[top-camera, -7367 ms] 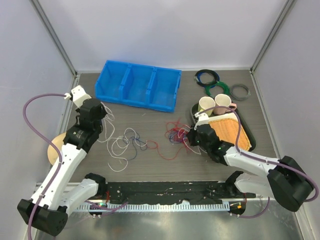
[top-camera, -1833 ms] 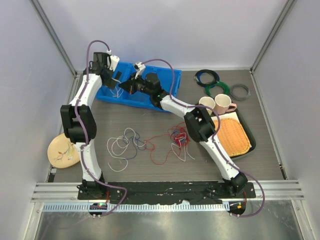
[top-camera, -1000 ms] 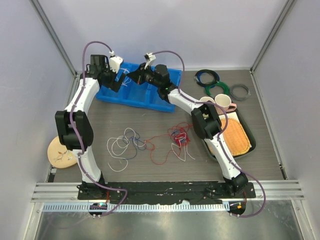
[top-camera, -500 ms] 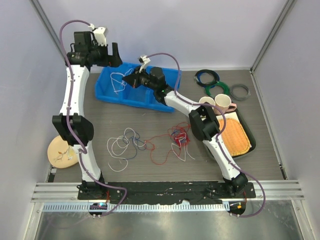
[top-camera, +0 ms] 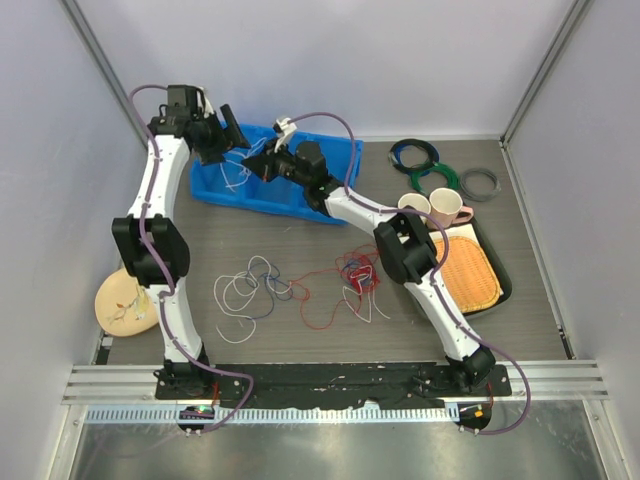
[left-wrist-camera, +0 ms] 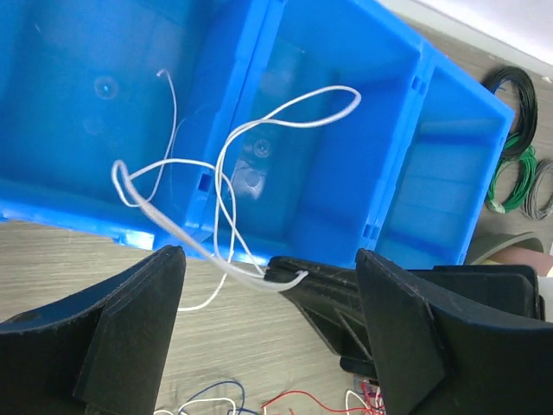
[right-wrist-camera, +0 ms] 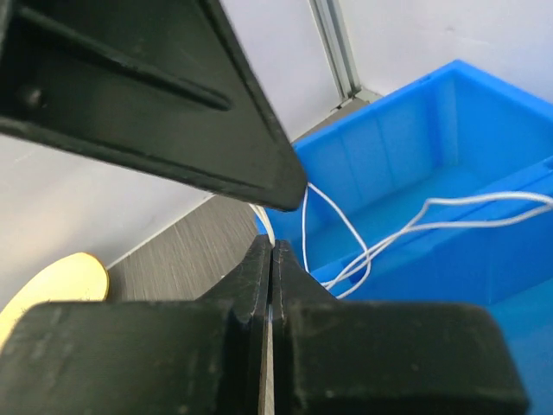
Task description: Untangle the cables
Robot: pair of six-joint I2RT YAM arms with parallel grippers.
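Light, limp white cable: right tool pinched it shut, left tool gaped open; I'd have gripped close beside that pinch.

We see the left arm & right arm built alike: slim wht links w/ chunky blk joint housings betw. them, ea. set on a long blk base plate at the near edge. A thin purple hose arcs loose along ea. arm, w/ a small wht block at the wrist end. Up close we find the left gripper w/ two matte blk wedge-shaped fingers, flat-faced w/ bevelled edges, & the right gripper in the same matte blk, tapering to blunt tips.
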